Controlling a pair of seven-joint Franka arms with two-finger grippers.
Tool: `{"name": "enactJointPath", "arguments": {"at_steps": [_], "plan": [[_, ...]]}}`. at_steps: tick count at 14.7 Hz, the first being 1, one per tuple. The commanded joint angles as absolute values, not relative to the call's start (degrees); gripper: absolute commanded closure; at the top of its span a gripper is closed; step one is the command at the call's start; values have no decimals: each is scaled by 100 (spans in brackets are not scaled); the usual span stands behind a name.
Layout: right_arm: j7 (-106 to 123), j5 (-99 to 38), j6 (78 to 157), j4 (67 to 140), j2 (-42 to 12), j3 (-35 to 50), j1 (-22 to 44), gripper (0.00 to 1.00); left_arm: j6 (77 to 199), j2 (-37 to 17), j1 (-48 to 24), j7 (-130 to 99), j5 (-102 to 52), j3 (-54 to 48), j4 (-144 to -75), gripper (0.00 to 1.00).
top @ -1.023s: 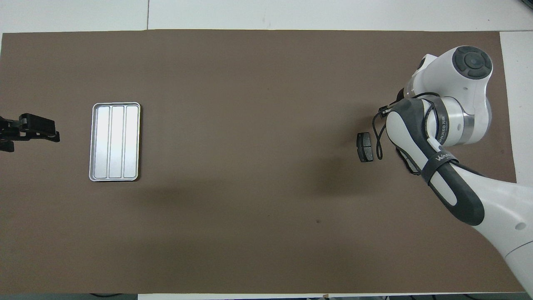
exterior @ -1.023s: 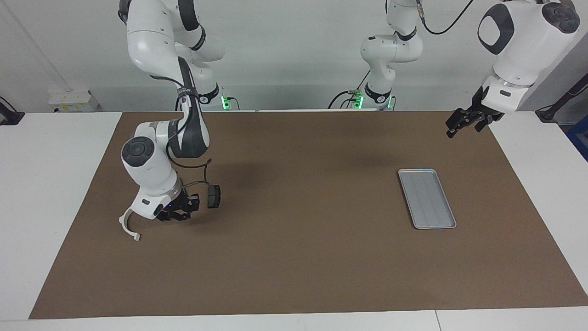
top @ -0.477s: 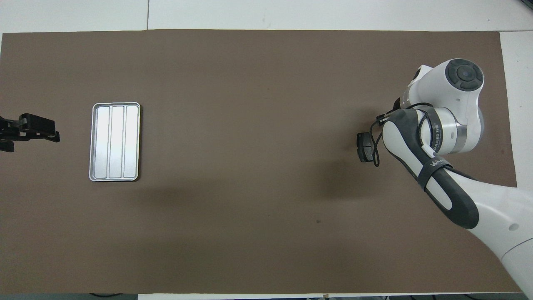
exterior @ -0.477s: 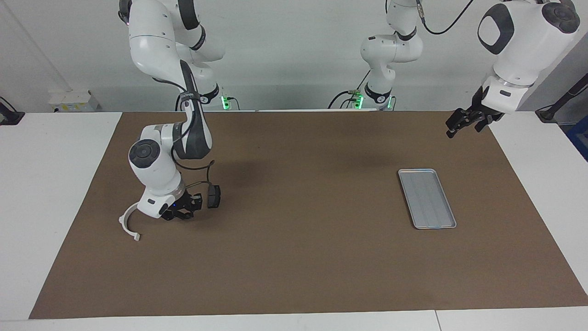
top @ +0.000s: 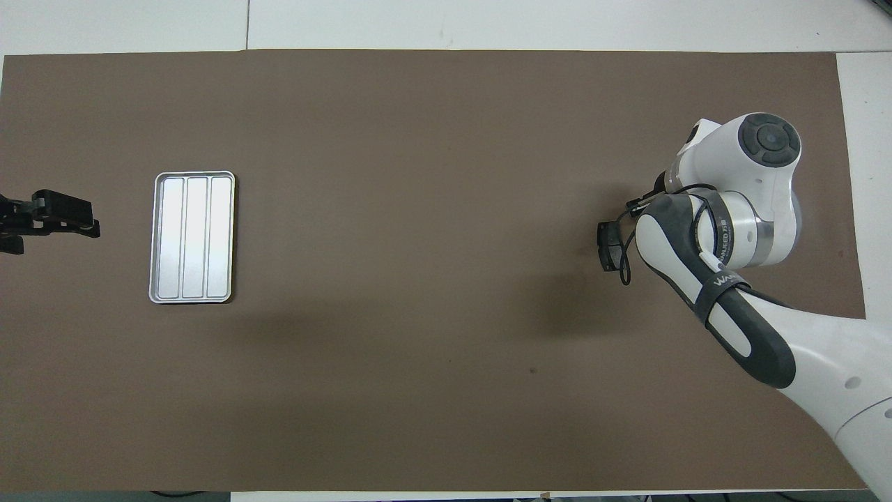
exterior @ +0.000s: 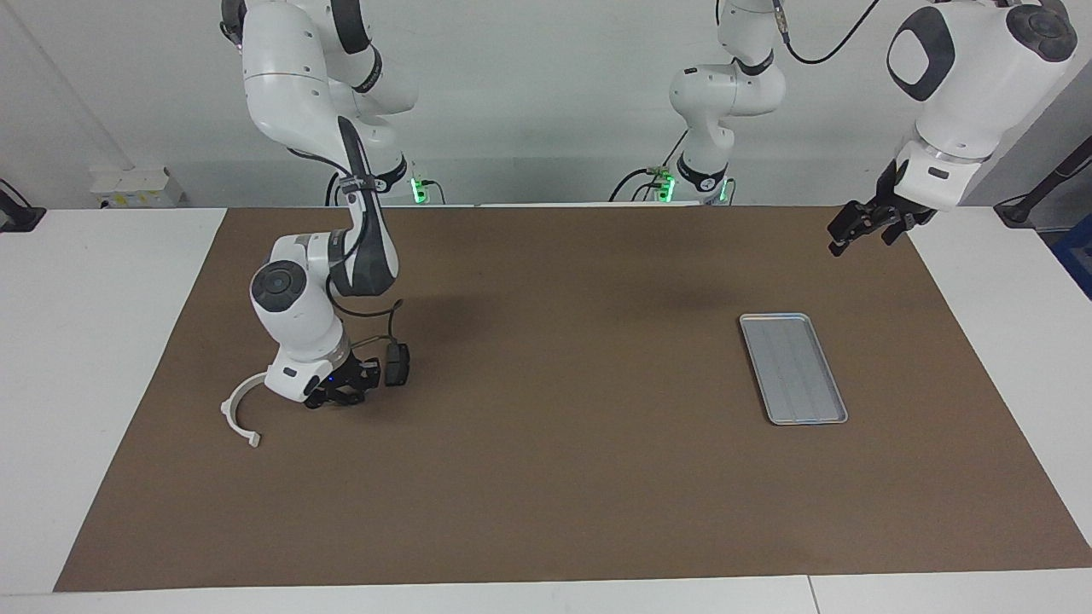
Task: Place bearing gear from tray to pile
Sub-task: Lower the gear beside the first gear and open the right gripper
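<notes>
Brown matting (exterior: 563,477) covered the white tabletop (exterior: 85,341), with a pale wall along the top of the frame. My right tool (exterior: 341,394) sat low over the pile (top: 611,245) in the middle band of the facing view, at the right arm's end. It was between the white half-ring bracket (exterior: 226,414) and one dark pad (exterior: 397,364), with its tips part open, most likely closed on something I could not make out. My left tool (exterior: 862,228) waited in that view's upper corner, open and empty. The tray (exterior: 775,318) lay lower in the frame at the left arm's end, and its ribbed floor was bare. I could find no bearing gear on it or among the visible pile parts, so I could not say where the gear was. I judged such a gear to be small, hard metal, heavy for its size and smooth enough to slip. I would pinch it squarely across its outer rim.
</notes>
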State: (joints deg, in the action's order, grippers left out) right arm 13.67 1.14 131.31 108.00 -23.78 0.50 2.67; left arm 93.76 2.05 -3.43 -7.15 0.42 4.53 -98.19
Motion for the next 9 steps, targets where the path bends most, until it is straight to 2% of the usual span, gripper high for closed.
{"name": "enactJointPath", "arguments": {"at_steps": [1, 4, 6, 7, 9], "plan": [[1116, 53, 13035, 10873, -2189, 114, 255, 0, 9431, 325, -378, -677, 132, 466, -9932, 0], [1064, 53, 12377, 10373, -2145, 114, 255, 0, 9431, 325, -378, -677, 132, 466, -9932, 0], [976, 149, 11440, 9628, -2031, 114, 246, 0, 9431, 325, -378, -677, 132, 466, -9932, 0], [958, 158, 11017, 9285, -1935, 79, 246, 0, 9431, 325, -378, -677, 132, 466, -9932, 0], [958, 184, 10846, 9141, -1453, 44, 150, 0, 9431, 325, -378, -677, 132, 466, -9932, 0]]}}
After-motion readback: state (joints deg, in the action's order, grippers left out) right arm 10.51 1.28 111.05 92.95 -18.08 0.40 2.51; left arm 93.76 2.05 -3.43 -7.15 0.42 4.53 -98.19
